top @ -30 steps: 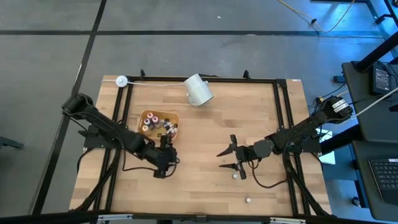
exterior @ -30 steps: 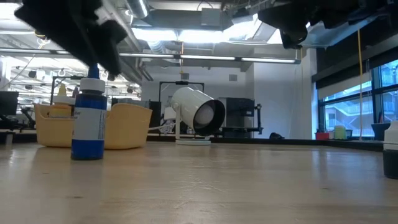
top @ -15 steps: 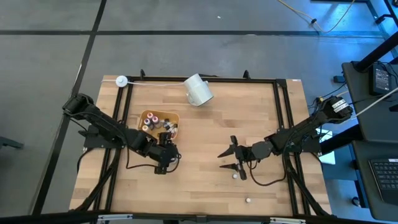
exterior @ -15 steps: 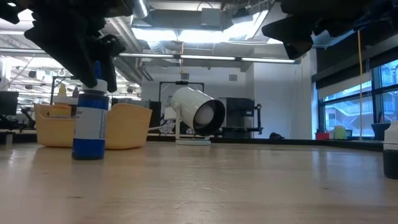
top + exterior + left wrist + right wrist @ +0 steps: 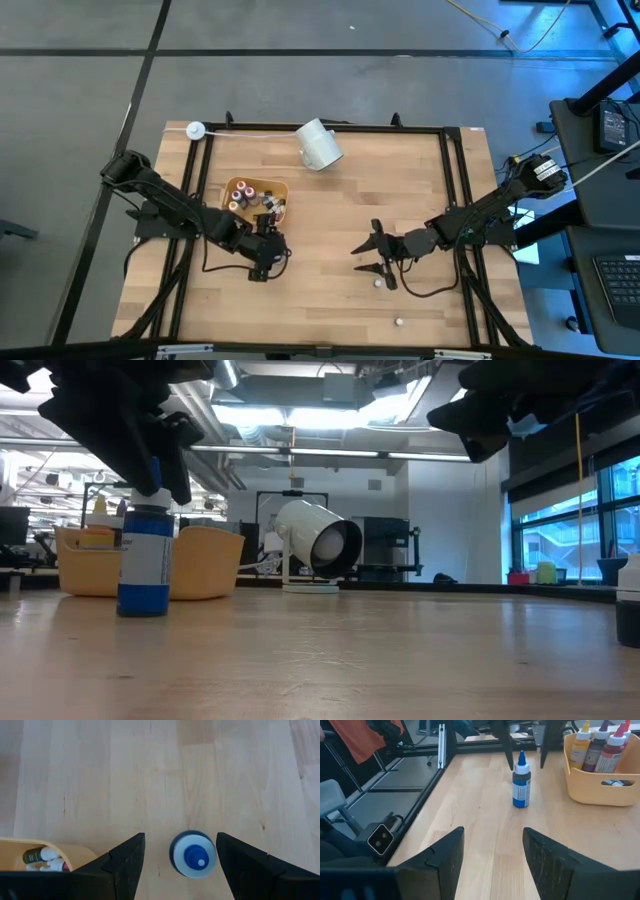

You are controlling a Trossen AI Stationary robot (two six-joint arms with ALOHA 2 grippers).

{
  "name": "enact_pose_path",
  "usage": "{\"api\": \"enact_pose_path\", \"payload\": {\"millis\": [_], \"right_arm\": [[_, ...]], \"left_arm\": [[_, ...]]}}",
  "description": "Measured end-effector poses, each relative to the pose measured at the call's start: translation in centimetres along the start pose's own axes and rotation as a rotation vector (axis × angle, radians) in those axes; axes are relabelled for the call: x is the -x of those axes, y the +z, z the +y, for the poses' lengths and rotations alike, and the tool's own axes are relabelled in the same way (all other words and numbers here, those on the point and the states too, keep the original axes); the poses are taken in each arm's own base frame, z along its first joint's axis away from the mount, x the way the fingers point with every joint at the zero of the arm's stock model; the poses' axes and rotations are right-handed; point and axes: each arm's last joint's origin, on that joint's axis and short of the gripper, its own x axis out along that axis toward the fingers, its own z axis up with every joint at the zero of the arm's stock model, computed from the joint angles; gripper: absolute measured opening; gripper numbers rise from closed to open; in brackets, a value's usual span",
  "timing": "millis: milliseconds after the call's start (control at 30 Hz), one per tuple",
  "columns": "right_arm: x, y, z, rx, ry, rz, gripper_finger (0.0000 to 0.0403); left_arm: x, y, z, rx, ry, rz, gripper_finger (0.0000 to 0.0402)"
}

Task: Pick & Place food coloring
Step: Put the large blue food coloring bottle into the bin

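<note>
A blue food coloring bottle (image 5: 194,854) with a blue cap stands upright on the table (image 5: 330,220), also in the low view (image 5: 143,560) and the right wrist view (image 5: 521,780). My left gripper (image 5: 262,257) hovers over it, open, with a finger on each side of the cap (image 5: 155,472). The yellow tray (image 5: 243,187) beside it holds several more bottles (image 5: 600,747). My right gripper (image 5: 356,258) is open near the table's middle, above a small white-capped bottle (image 5: 378,283). Another small bottle (image 5: 398,322) stands near the near edge.
A big white lamp stands on its base at the far edge, its mouth showing in the low view (image 5: 322,545). A white round object (image 5: 195,129) sits at the far left corner. Black frame rails (image 5: 452,200) border the table.
My left gripper has shifted a little toward the tray, and the blue bottle's cap tip, covered a second ago, now shows between its fingers. The bottle stays upright on the table. My right gripper has barely moved.
</note>
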Motion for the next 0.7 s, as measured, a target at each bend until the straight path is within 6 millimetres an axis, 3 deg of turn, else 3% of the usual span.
{"api": "enact_pose_path", "payload": {"millis": [700], "right_arm": [[0.0, 0.0, 0.0, 0.011, -0.001, -0.001, 0.0204]], "left_arm": [[-0.9, -0.5, -0.7, -0.003, 0.003, 0.046, 0.0235]]}}
